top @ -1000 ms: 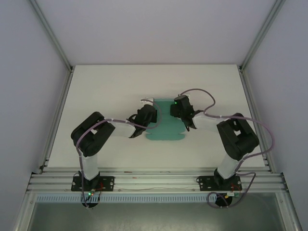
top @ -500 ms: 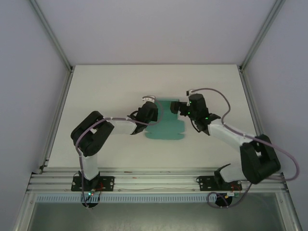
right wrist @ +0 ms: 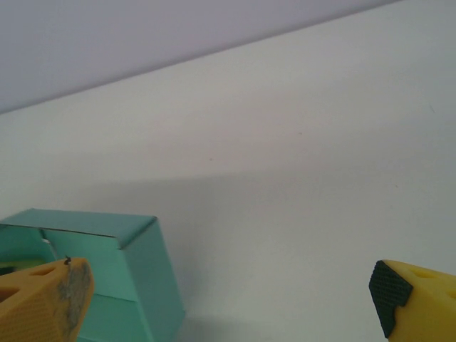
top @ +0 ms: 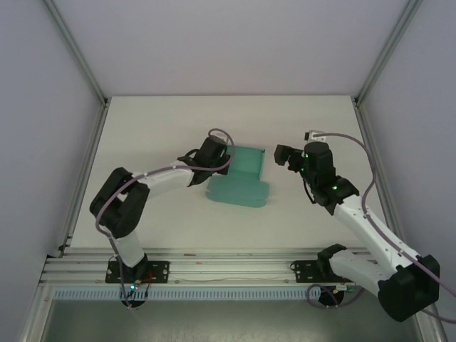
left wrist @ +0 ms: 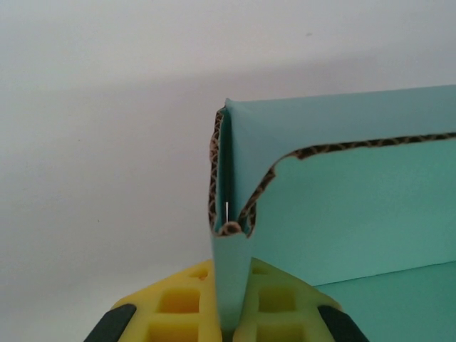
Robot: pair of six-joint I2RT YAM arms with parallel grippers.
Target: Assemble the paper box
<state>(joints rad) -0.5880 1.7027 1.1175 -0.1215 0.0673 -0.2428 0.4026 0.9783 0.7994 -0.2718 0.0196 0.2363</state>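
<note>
1. The paper box [top: 239, 187] lies near the middle of the white table [top: 157, 128]. It is a teal sheet, partly folded, with a flat panel whose near edge is scalloped. A wall stands up along the panel's 12 o'clock side.
2. The left gripper [top: 218, 158] sits at the box's 10 o'clock corner, and its arm reaches in from 8 o'clock.
3. In the left wrist view, the left gripper [left wrist: 229, 313] is clenched on the paper box [left wrist: 356, 206]. Its yellow fingers [left wrist: 178, 306] press on either side of a thin upright flap. The flap's cut edge shows a brown corrugated core.
4. The right gripper [top: 282, 154] is at the box's 3 o'clock, apart from the card and pointing toward 9 o'clock.
5. In the right wrist view, the right gripper [right wrist: 229, 292] is spread wide and holds nothing, with bare table between its fingers [right wrist: 43, 303].
6. In that same view, a folded corner of the paper box [right wrist: 146, 278] shows at 8 o'clock, beside the left-hand finger. They do not touch.
</note>
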